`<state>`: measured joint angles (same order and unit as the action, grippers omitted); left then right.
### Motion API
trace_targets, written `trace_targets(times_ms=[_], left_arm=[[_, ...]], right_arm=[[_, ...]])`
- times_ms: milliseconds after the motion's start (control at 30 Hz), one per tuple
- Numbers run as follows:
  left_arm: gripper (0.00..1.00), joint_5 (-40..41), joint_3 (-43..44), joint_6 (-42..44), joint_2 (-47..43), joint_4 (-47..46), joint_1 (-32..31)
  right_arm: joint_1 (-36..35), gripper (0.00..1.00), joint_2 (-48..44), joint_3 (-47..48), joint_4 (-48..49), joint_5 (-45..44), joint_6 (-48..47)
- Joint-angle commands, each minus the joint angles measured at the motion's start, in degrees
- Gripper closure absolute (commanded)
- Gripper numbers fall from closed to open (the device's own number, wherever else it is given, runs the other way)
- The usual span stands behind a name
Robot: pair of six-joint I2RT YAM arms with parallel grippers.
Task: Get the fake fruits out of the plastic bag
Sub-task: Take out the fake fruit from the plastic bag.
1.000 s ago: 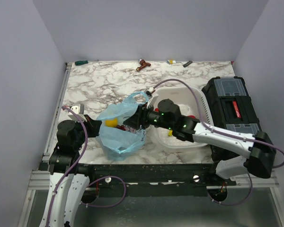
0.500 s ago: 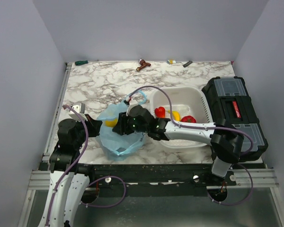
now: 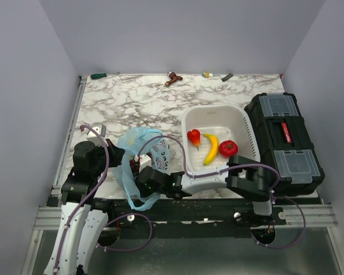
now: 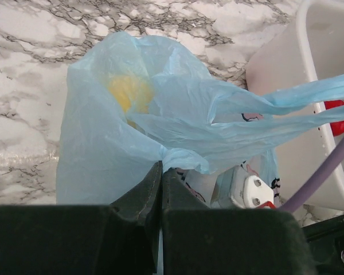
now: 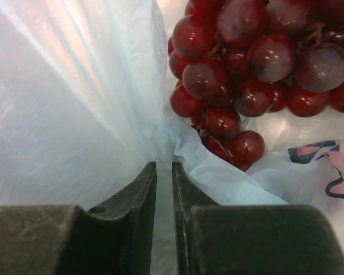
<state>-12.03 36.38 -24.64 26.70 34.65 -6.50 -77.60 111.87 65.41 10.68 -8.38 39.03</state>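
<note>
Left gripper [image 4: 161,172]: fingers pressed together on a gathered fold of the plastic bag [image 4: 103,149], at its near-left side.
Right gripper [image 5: 164,172]: fingers almost closed, a thin fold of bag film lying loose between them; the arm reaches across to the bag's near side.
Plastic bag: light blue, crumpled on the marble table [image 3: 126,97], just left of the white basket [image 3: 213,107].
Grape bunch [image 5: 246,63]: dark red, lying on bag film just beyond the right fingers.
Lemon [image 4: 129,93]: a yellow blur behind the film, in the bag's far-left part.
Banana [image 3: 211,148]: in the basket, between a red heart-shaped fruit [image 3: 193,136] and a red apple [image 3: 228,148].
Toolbox [image 3: 281,134]: black, right of the basket.
</note>
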Motion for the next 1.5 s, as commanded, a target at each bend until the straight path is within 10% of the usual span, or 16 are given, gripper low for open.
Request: trace_targets(times_ms=[0, 433, 800, 1167, 1467], left_arm=[[1.0, 2.26, 0.42, 0.3, 0.66, -1.75, -0.09], [1.0, 14.84, -0.41, -9.42, 10.58, -1.65, -0.24], [1.0, 17.22, -3.69, -6.65, 8.18, -4.18, -0.33], [1.0, 13.29, -4.76, -6.03, 6.55, -7.16, -1.19], [1.0, 8.2, -4.92, -5.92, 7.45, -8.77, -1.32]], right_arm=[[-0.99, 0.78, 3.93, -0.2, -3.46, -12.94, -0.23], [3.09, 0.66, 8.36, -0.89, -0.03, -22.26, -3.29], [3.38, 0.49, -11.37, -4.69, -2.91, -22.54, -2.76], [10.35, 0.41, -1.43, 9.45, -10.51, -24.21, 0.8], [13.44, 0.15, 8.73, 18.27, -13.9, -22.14, 4.4]])
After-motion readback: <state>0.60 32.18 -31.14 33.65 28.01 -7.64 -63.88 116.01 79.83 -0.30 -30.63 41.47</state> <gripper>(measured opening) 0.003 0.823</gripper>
